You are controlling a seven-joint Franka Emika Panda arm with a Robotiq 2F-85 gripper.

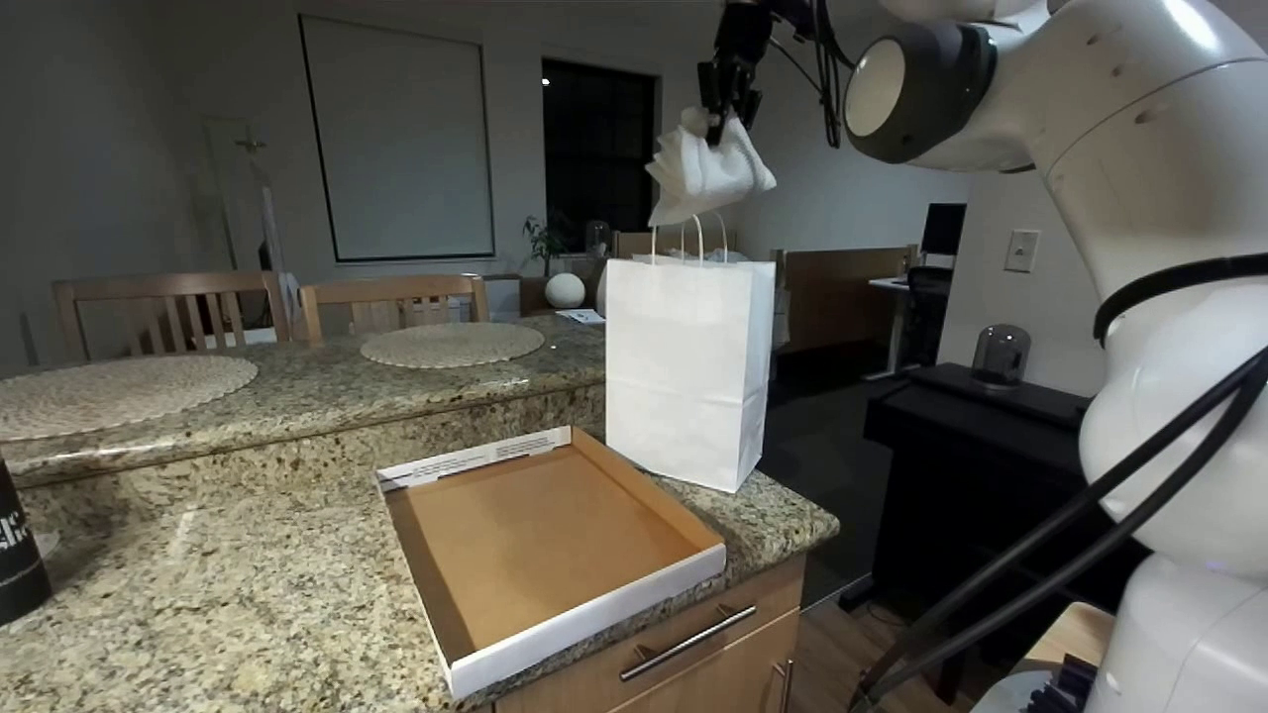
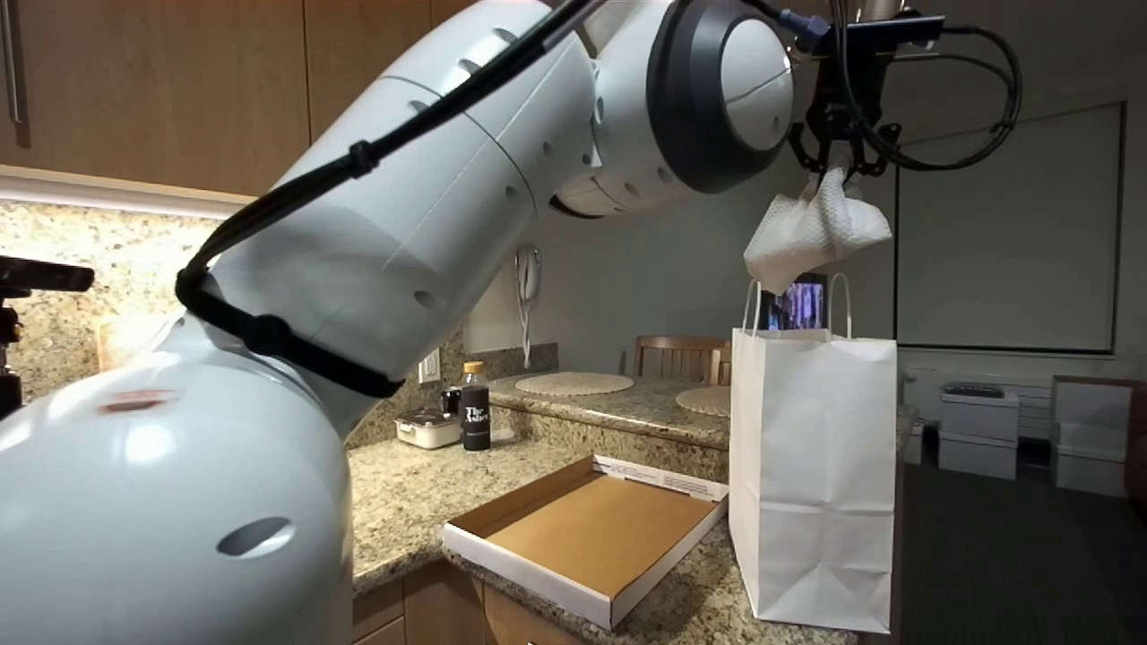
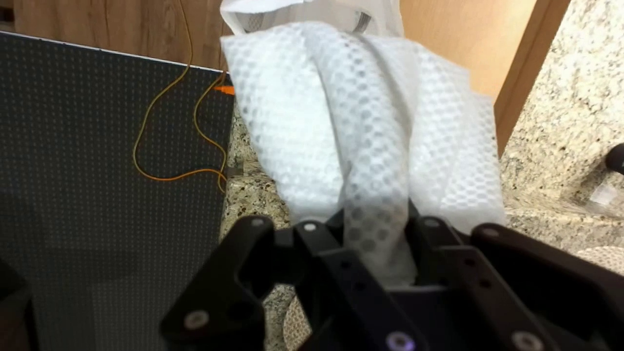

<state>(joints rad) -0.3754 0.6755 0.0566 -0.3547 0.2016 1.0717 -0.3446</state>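
Overhead in an exterior view, the black two-fingered gripper [image 1: 731,121] was clamped on a crumpled white sheet [image 1: 708,183] with a dimpled surface, whose loose folds spread out below the grip. Beneath it, a tall white paper bag [image 1: 684,366] stood upright near the end of a speckled tan granite countertop [image 1: 228,614]. Just beside the bag lay a shallow cardboard tray [image 1: 545,545], white outside and brown within, and two round woven placemats [image 1: 453,344] lay on a raised ledge [image 1: 307,374] of similar stone.

In an exterior view, the bag's thin looped handles [image 2: 849,309] rose toward the sheet, whose lowest corner hung near them (whether the two touched, I could not tell). A dark bottle [image 2: 476,414] with a yellow cap stood far back on the countertop, next to a low whitish container [image 2: 430,432].

In the wrist view, both fingers [image 3: 431,239] pressed on a fold of the sheet from either side, and its layers hid much of what lay below. Part of the tray showed beyond, while an orange cord [image 3: 148,170] curled on a dark dotted floor covering [image 3: 97,219].
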